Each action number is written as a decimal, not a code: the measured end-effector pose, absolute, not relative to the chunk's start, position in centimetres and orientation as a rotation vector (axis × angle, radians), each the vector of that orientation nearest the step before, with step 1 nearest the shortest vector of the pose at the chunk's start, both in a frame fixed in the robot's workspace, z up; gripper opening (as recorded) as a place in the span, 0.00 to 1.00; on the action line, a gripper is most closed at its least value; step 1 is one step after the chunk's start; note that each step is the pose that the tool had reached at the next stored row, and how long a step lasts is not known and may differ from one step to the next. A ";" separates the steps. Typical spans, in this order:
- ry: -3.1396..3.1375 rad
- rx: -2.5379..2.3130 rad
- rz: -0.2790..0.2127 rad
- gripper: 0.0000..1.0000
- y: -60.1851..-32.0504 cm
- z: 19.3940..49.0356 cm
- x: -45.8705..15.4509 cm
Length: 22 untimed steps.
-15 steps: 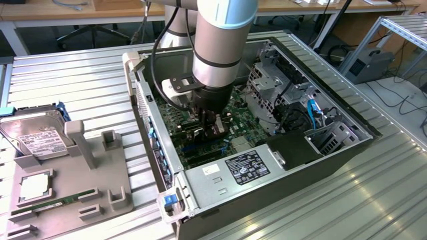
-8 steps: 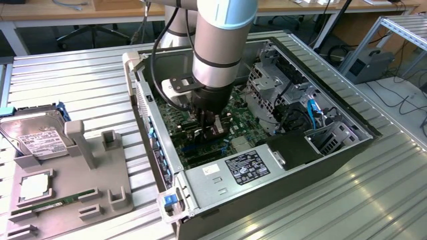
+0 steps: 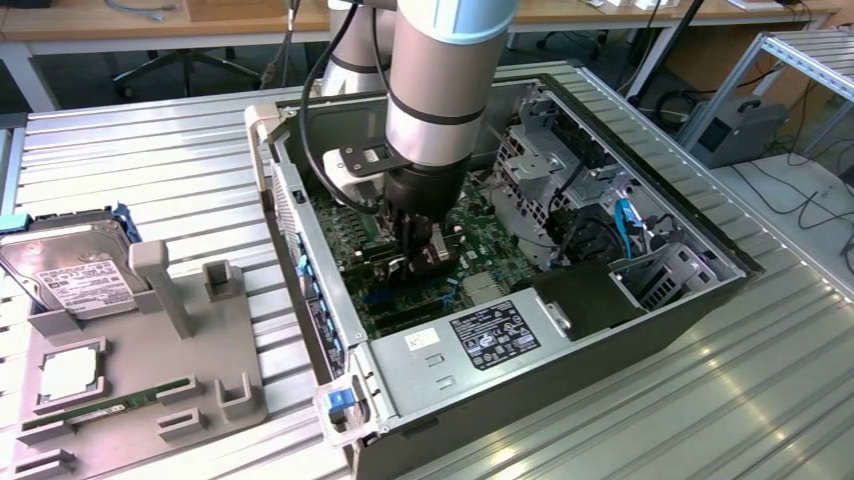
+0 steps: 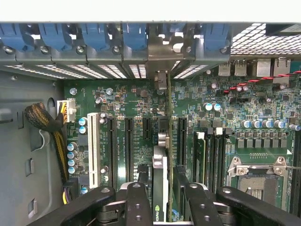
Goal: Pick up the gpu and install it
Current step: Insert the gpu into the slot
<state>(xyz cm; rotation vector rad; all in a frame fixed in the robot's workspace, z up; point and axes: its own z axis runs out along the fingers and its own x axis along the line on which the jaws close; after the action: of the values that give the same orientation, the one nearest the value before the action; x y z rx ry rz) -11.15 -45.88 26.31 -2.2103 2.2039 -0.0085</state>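
The gpu (image 4: 160, 188) stands on edge in a motherboard slot (image 4: 162, 141). Its metal bracket (image 4: 161, 59) reaches up to the row of rear slot openings with blue clips. My gripper (image 4: 163, 200) straddles the card from above, one black finger (image 4: 138, 205) on each side. Narrow gaps show between the fingers and the card, so the jaws stand open around it. In the exterior view the gripper (image 3: 420, 255) is lowered deep into the open computer case (image 3: 287, 200), over the green motherboard (image 3: 474, 235).
A grey parts holder (image 3: 147, 370) lies at the exterior view's left, with a hard drive (image 3: 74, 270), a RAM stick (image 3: 100, 410) and a CPU (image 3: 67, 375). Inside the case are the power supply (image 3: 494, 335), a drive cage (image 3: 534, 165), the CPU socket (image 4: 256, 176) and a white slot (image 4: 93, 148).
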 end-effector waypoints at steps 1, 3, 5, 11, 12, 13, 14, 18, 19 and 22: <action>2.204 -2.210 -0.008 0.35 -45.9 26.3 -11.1; 2.204 -2.210 -0.008 0.35 -45.9 26.3 -11.1; 2.204 -2.211 -0.009 0.35 -45.8 26.3 -11.1; 2.204 -2.211 -0.009 0.33 -45.8 26.3 -11.1; 2.204 -2.211 -0.009 0.27 -45.8 26.3 -11.1; 2.204 -2.211 -0.009 0.26 -45.8 26.3 -11.1; 2.204 -2.211 -0.009 0.26 -45.8 26.3 -11.1; 2.204 -2.211 -0.009 0.26 -45.8 26.3 -11.1; 2.204 -2.211 -0.009 0.26 -45.8 26.3 -11.1; 2.203 -2.207 -0.003 0.26 -45.8 26.3 -11.1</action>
<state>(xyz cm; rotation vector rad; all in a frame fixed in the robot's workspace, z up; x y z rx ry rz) -11.15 -45.80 26.31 -2.2069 2.2026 -0.0032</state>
